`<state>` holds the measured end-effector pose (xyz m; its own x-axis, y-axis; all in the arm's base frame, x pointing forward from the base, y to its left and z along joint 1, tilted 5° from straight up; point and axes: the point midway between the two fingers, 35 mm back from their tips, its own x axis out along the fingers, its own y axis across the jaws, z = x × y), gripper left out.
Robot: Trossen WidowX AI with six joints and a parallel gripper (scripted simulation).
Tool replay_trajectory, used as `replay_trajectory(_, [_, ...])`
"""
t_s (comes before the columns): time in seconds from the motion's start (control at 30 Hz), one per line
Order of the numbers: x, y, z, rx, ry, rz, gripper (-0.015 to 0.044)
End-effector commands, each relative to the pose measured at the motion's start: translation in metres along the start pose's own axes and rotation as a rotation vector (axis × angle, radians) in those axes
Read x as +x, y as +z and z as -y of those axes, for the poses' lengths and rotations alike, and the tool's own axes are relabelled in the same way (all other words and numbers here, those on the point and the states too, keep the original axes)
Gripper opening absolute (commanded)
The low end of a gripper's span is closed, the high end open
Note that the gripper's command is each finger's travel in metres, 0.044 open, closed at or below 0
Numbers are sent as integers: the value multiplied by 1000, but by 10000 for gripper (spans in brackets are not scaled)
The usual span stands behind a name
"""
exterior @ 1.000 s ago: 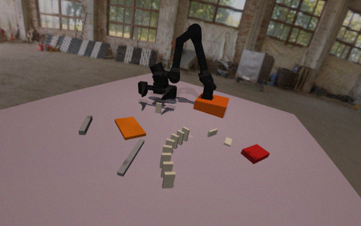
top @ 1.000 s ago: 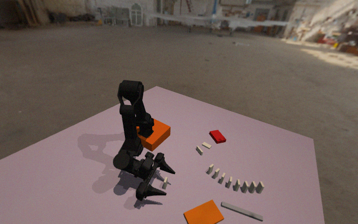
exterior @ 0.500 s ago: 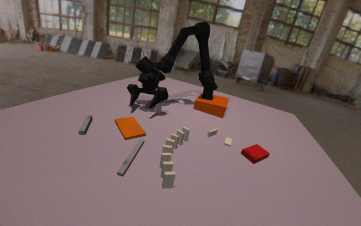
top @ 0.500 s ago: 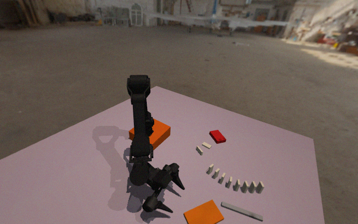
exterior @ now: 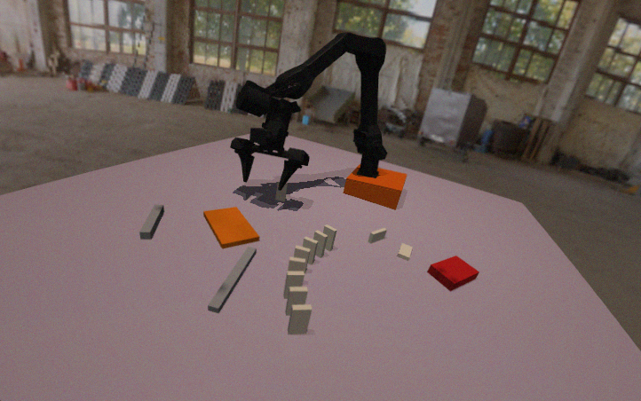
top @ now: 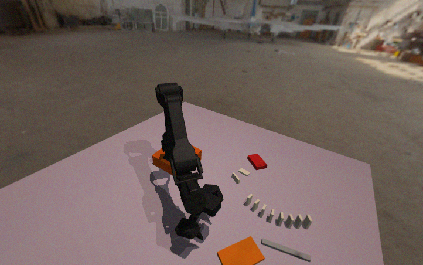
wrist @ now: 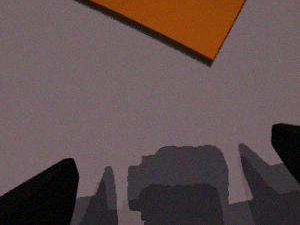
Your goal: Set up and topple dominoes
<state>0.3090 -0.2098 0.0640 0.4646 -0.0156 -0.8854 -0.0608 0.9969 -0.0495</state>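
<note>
My gripper point(exterior: 263, 184) point(wrist: 175, 151) is open and empty, pointing down above the table. A cream domino point(exterior: 280, 194) stands apart from the row, partly hidden behind one fingertip in the exterior view; the arm hides it in the top view, and it is not in the wrist view. Several cream dominoes stand in a curved row, from the end domino nearest the loose ones point(top: 248, 200) point(exterior: 329, 238) to the far end domino point(top: 307, 221) point(exterior: 299, 319). One loose domino point(top: 235, 177) point(exterior: 376, 235) lies on its long edge. Another loose domino point(top: 244, 172) point(exterior: 405, 251) lies flat.
A flat orange slab point(top: 241, 251) point(exterior: 232, 226) point(wrist: 200, 24) and a long grey bar point(top: 285, 250) point(exterior: 233, 279) lie beside the row. A shorter grey bar point(exterior: 152, 221) lies beyond the slab. A red block point(top: 257, 161) point(exterior: 453, 271) lies near the flat domino. The arm stands on an orange block point(exterior: 373, 191).
</note>
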Motion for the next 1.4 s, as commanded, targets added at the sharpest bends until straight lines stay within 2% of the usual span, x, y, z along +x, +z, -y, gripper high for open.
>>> replay_trajectory(0.0, [-64, -24, -31, -192, -7, -427, 440])
replay_trajectory(0.47, [-65, -25, -32, -197, -5, -438, 440])
replay_trajectory(0.73, [-8, -51, -29, -197, -6, -438, 440])
replay_trajectory(1.23, [6, -59, -29, -197, -5, -438, 440])
replay_trajectory(1.37, [6, -59, -29, -197, -5, -438, 335])
